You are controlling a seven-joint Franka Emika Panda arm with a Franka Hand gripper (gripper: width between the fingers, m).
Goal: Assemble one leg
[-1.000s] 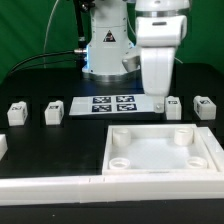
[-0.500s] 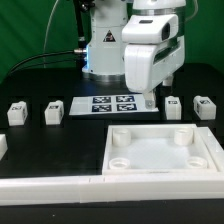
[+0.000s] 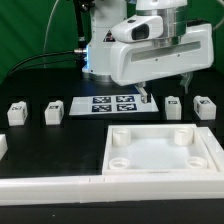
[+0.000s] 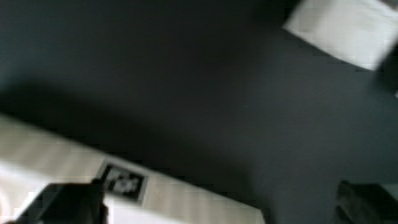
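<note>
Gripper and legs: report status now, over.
Gripper open, holds nothing, hovering by the marker board. Four legs stand on table, none grasped. Nothing seen blocking the nearest leg.

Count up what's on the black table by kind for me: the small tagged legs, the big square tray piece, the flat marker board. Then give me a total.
Legs: 4, two on the exterior view's left and two on its right
Tray piece: 1
Marker board: 1
Total: 6
</note>
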